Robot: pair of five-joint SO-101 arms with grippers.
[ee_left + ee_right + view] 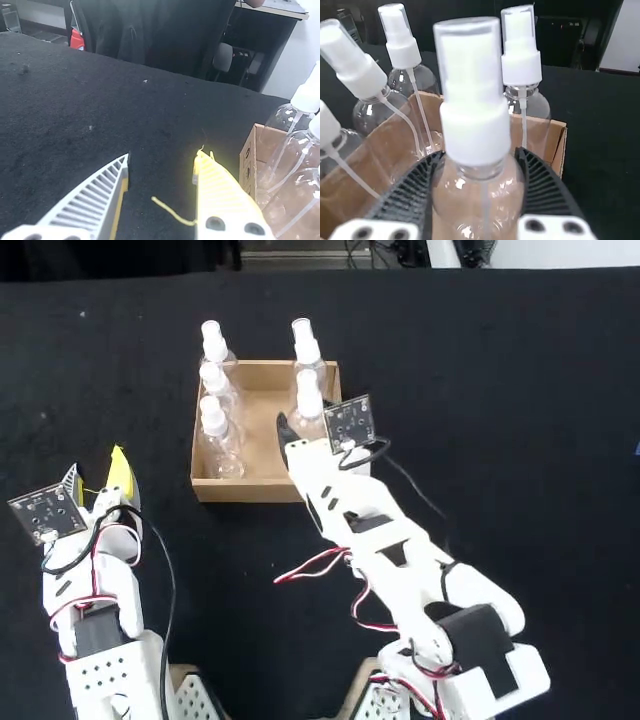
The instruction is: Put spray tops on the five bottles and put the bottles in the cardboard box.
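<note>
Bottle [470,125] is clamped in the right claw [479,152] inside cardboard box [245,488]; left claw [162,156] is partly open, empty.

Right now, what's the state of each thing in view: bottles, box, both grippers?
Clear plastic bottle with white spray top: capped, upright, in the box, gripped.
Four other clear spray bottles: capped, upright, in the box.
Brown cardboard box: open-topped, holding all five bottles.
Right gripper: fingers shut on the bottle.
Left gripper: fingers open, empty, left of the box.
</note>
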